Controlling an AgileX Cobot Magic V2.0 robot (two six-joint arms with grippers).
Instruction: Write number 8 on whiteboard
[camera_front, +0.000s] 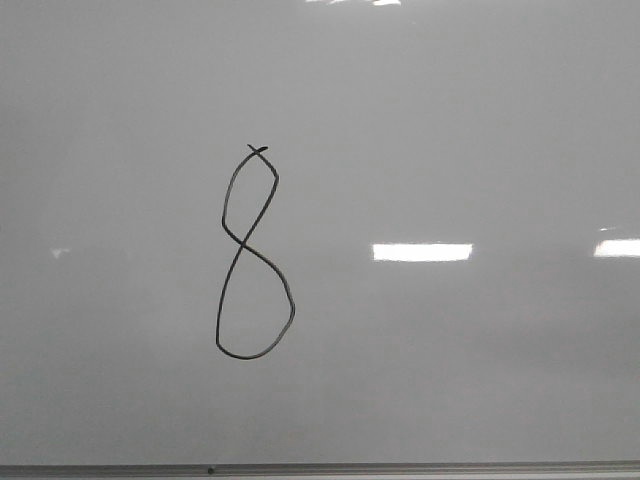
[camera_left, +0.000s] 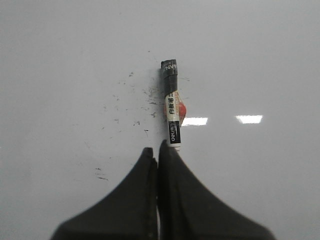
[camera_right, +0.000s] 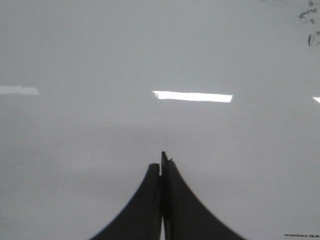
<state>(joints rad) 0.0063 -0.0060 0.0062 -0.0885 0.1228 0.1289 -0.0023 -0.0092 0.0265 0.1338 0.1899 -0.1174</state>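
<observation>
A thin black number 8 (camera_front: 243, 247), tall and narrow with small crossed tails at its top, stands on the glossy whiteboard (camera_front: 450, 120) left of centre in the front view. Neither gripper shows in that view. In the left wrist view my left gripper (camera_left: 156, 151) is shut, its jaws pressed together. A black-and-white marker (camera_left: 171, 105) lies on the board (camera_left: 260, 60) just beyond its fingertips, its near end beside one fingertip and not between the jaws. In the right wrist view my right gripper (camera_right: 161, 161) is shut and empty over bare board (camera_right: 100, 60).
The board's grey metal frame edge (camera_front: 400, 468) runs along the bottom of the front view. Bright light reflections (camera_front: 422, 252) lie right of the 8. Small ink specks (camera_left: 130, 97) and a red spot (camera_left: 182, 108) sit around the marker. Dark smudges (camera_right: 307, 15) show in the right wrist view.
</observation>
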